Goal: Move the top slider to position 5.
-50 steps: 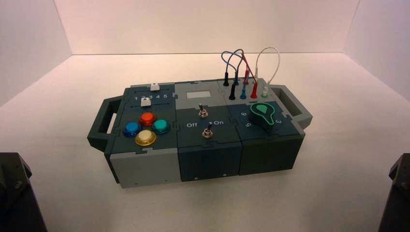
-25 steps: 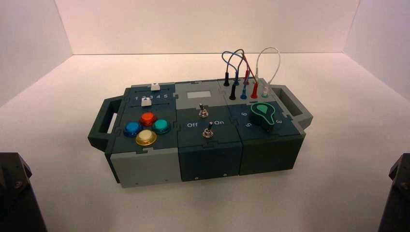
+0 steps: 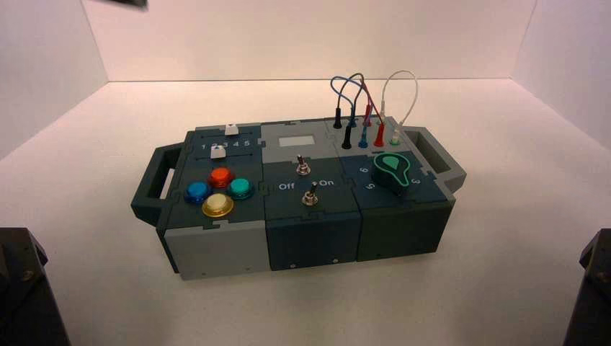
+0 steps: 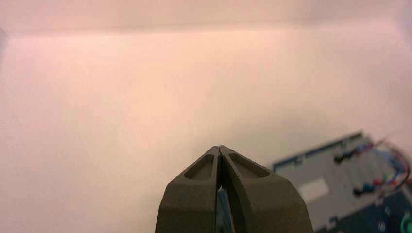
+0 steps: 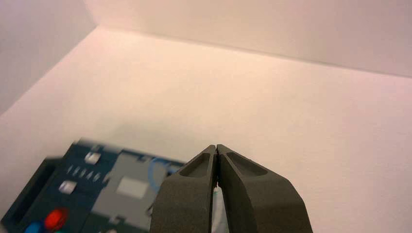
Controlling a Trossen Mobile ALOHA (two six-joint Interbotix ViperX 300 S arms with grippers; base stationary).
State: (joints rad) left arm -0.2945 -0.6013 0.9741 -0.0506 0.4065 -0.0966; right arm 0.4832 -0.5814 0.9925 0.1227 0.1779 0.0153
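The top slider's small white knob (image 3: 230, 129) sits on the far left part of the dark box (image 3: 310, 238), above the printed row of numerals that ends in position 5 (image 3: 247, 143). The wider white knob (image 3: 215, 150) of the lower slider lies just nearer. The top slider also shows blurred in the right wrist view (image 5: 92, 157). My left gripper (image 4: 219, 148) is shut and empty, moving well above the table. My right gripper (image 5: 216, 146) is shut and empty, also moving well above the table.
Round red, blue, green and yellow buttons (image 3: 218, 190) lie near the sliders. Two toggle switches (image 3: 307, 182) stand mid-box, a green knob (image 3: 393, 169) and plugged wires (image 3: 364, 108) at the right. Handles stick out at both ends. A dark shape (image 3: 126, 3) shows at the top edge.
A dark shape has come into the high view's top left edge. The box and the sliders have not moved; both arms have.
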